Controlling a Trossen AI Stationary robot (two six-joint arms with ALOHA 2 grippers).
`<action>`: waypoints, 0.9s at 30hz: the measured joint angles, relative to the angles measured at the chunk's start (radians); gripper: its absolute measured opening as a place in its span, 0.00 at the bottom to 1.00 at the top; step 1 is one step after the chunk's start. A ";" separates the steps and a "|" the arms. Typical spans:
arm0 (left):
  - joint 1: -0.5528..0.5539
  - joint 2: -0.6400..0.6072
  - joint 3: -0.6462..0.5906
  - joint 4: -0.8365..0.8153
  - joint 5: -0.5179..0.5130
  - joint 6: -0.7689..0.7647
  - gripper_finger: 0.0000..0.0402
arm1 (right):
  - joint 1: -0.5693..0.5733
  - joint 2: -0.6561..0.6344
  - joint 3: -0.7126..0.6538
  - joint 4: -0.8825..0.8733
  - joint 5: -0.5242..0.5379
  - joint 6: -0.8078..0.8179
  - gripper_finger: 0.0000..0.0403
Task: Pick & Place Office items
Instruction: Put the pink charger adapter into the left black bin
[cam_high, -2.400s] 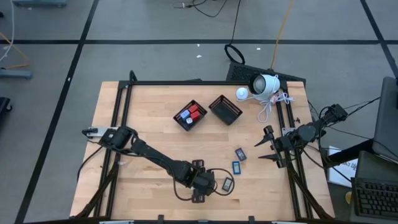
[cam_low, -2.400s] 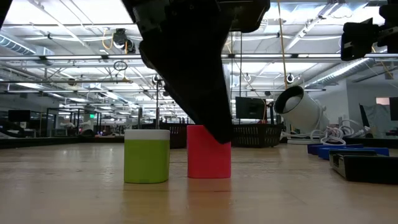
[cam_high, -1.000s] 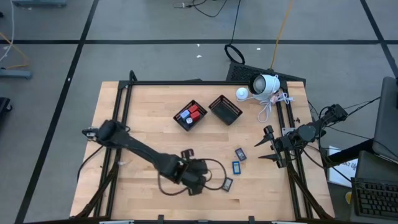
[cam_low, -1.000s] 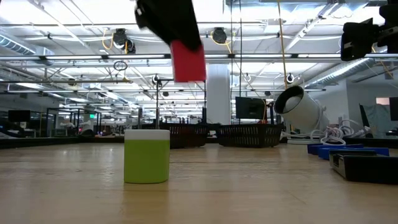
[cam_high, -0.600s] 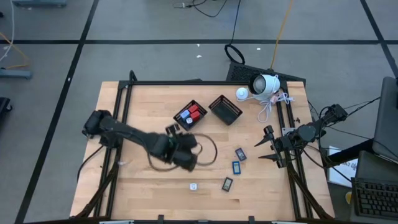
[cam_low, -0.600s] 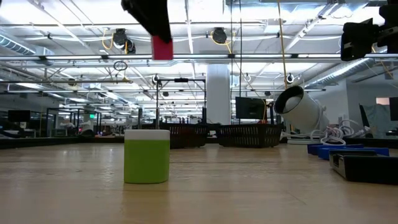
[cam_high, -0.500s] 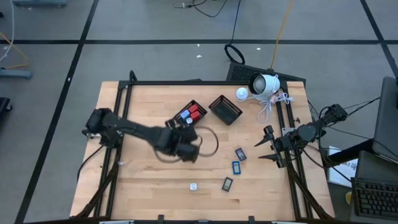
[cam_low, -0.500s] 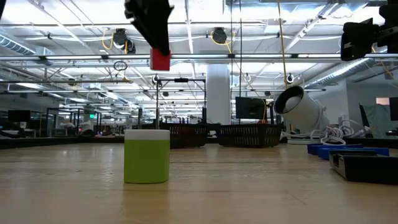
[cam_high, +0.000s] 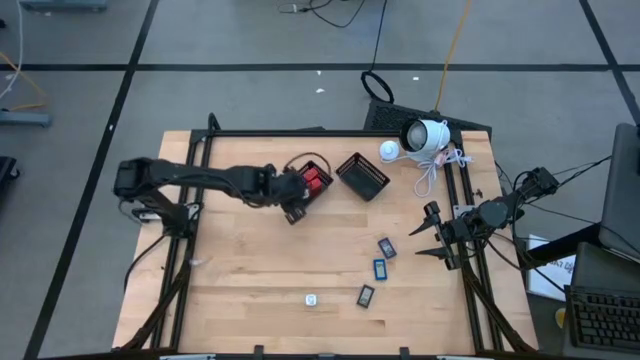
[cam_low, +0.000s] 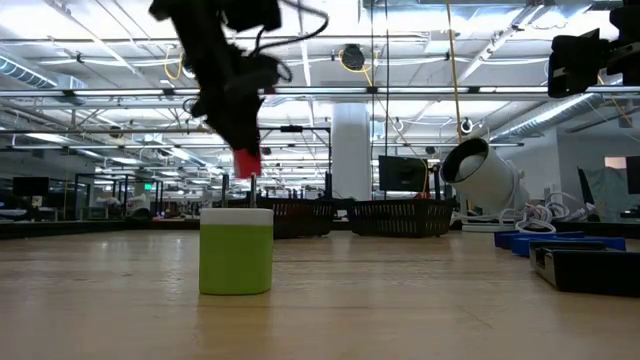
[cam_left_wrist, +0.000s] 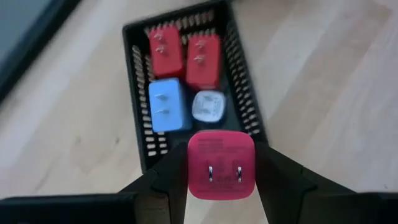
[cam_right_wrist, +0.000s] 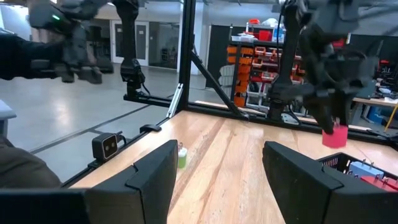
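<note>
My left gripper (cam_left_wrist: 220, 186) has swung away from the near side of the tabletop (cam_high: 240, 270), where it was a moment ago, and now hangs by the near end of the basket with the blocks (cam_high: 307, 185). It is pinching a red block (cam_left_wrist: 221, 165) between its two fingers, prongs facing my wrist camera.

Straight ahead of the gripper and lower down lies that basket. Inside it I see two red blocks (cam_left_wrist: 185, 51) side by side at the far end, then a pale blue block (cam_left_wrist: 166, 106) and a small white piece (cam_left_wrist: 207, 106) closer to me. The basket's long side runs straight away from the gripper, so I think I only need to push forward a little and then let go. The free spot looks to be the near end.

The second basket (cam_high: 362, 176) sits just beside the first. Three dark flat pieces (cam_high: 380, 257) and a little white bit (cam_high: 311, 299) lie on the tabletop.

My right gripper (cam_right_wrist: 217, 180) waits at the right edge, well apart, fingers spread. The left arm is much nearer.
</note>
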 joint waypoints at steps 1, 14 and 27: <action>0.017 -0.011 -0.034 0.026 0.009 -0.010 0.37 | 0.000 0.000 0.000 0.000 0.000 0.000 0.56; 0.134 -0.034 -0.192 0.223 0.081 -0.003 0.37 | 0.000 0.000 0.000 -0.001 0.000 0.000 0.56; 0.139 -0.023 -0.193 0.242 0.097 0.014 0.37 | 0.000 0.000 0.000 0.000 0.000 0.000 0.56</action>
